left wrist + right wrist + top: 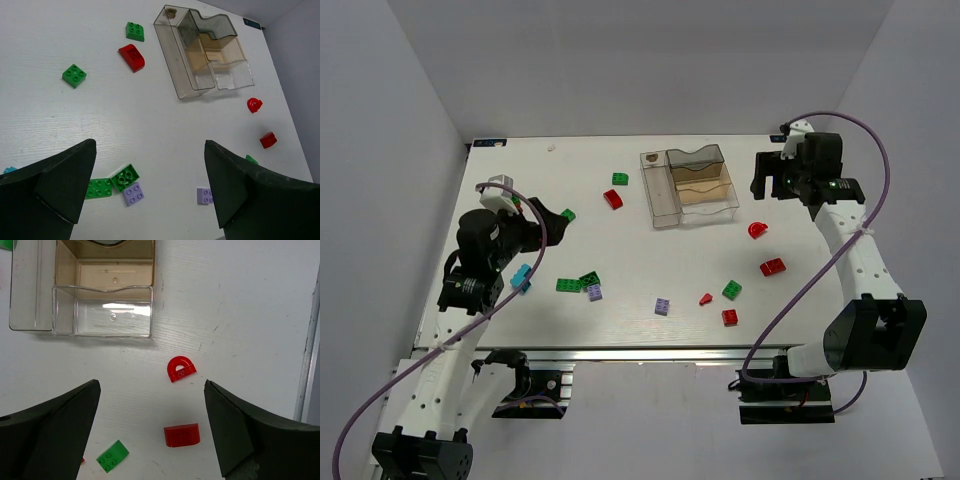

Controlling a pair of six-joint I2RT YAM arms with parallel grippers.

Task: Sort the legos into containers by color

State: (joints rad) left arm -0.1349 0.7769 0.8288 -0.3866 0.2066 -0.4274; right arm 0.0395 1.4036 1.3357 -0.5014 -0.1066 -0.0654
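State, left jaws: spread wide apart with nothing between them, held above the left side of the white tabletop (650,250).
State, right jaws: likewise wide apart and empty, held above the tabletop to the right of the clear plastic block of joined containers (685,185).
Place, containers: set at the far middle of the tabletop. No brick was seen inside.
Place, legos: the small studded plastic legos (732,290) were all scattered on the tabletop, outside the containers.
Count, containers: one block, with one long narrow compartment and what appeared to be three shorter ones.
Count, red: five, among them a red arch brick (181,369) nearest the right jaws.
Count, green: six.
Count, lilac: two.
Count, teal: one teal brick (522,277), close beside the left arm. More could have been hidden under that arm.
Risk, cluster: two green bricks (125,177) and a lilac brick (133,193) lay touching, so two colours could be caught in one grab.
Risk, size: each brick was far smaller than the jaws, so a slightly off approach could knock it away.
Risk, arch: its rounded back could slip out when squeezed.
Risk, containers: the light block could be shoved by a low descent onto its thin clear walls.
Risk, teal: it could be swept off by the left arm's link.
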